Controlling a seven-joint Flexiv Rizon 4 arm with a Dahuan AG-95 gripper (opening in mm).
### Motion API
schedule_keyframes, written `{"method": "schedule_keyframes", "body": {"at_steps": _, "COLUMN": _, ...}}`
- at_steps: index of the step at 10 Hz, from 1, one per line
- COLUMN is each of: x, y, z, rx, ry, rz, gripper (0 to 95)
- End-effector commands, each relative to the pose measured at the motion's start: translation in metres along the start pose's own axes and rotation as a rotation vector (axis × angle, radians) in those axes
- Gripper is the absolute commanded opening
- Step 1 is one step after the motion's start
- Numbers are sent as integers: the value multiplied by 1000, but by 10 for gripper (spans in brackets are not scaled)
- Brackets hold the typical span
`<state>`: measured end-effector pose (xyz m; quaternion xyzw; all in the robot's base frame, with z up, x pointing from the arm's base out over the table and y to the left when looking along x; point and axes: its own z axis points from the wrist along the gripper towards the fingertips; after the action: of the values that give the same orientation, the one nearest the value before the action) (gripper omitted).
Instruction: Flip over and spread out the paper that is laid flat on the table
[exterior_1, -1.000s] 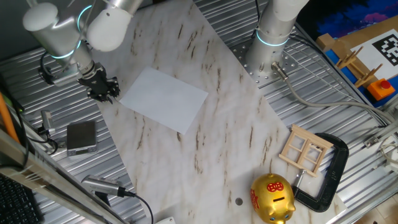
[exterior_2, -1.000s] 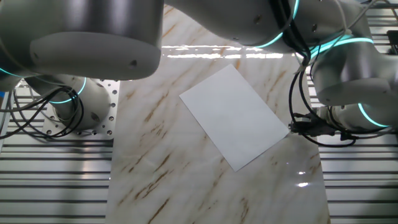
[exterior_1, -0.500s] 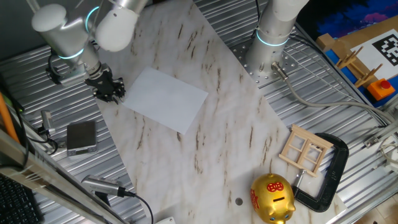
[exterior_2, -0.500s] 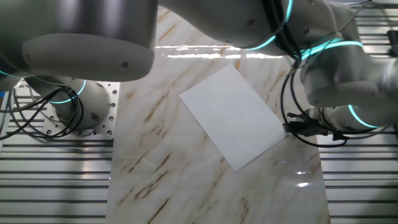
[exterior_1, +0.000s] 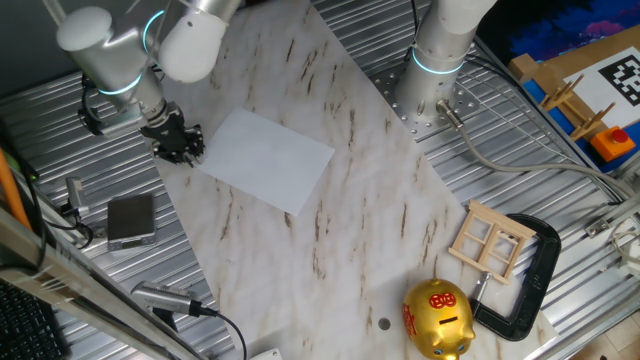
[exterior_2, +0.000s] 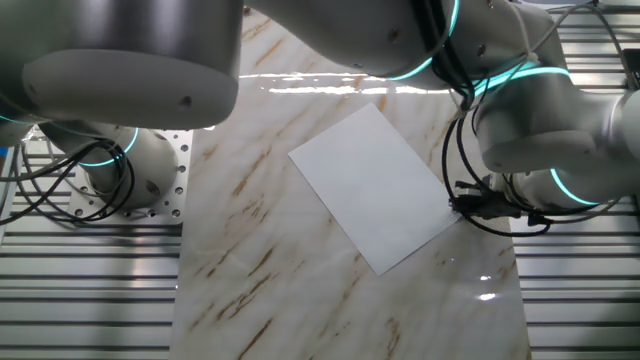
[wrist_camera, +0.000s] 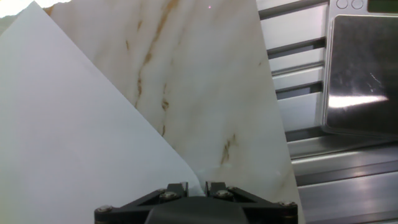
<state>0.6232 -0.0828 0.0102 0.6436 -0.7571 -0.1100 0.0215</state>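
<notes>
Marble-patterned table (exterior_1: 350, 190) carries the paper (exterior_1: 262, 160) lying flat near its far end. At the sheet's corner sits the gripper (exterior_1: 180, 146); only the hand view shows its jaws nearly together there, grip unclear.

The paper (wrist_camera: 68, 130) fills the left side of the hand view, lying flat on the marble-patterned bench (wrist_camera: 211, 81), its long straight edge running diagonally from the upper left down toward the bottom middle. That edge ends in a corner just at the pincer (wrist_camera: 196, 186), whose dark fingertips sit close together at the bottom of the picture. Beyond the bench's right edge lies ribbed silver metal (wrist_camera: 298, 118), and on it a shiny grey square pad (wrist_camera: 360, 74).
</notes>
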Motion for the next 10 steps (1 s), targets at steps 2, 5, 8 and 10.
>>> {"method": "schedule_keyframes", "body": {"at_steps": 2, "x": 0, "y": 3, "z": -1, "rx": 7, "ry": 1, "rz": 11, "gripper": 0}}
{"method": "schedule_keyframes", "body": {"at_steps": 5, "x": -2, "y": 8, "z": -21, "rx": 12, "ry": 16, "rz": 73, "gripper": 0}}
{"method": "schedule_keyframes", "body": {"at_steps": 8, "x": -5, "y": 28, "z": -71, "rx": 32, "ry": 78, "rz": 221, "gripper": 0}}
{"method": "schedule_keyframes", "body": {"at_steps": 10, "x": -8, "y": 43, "z": -97, "rx": 39, "ry": 87, "rz": 312, "gripper": 0}}
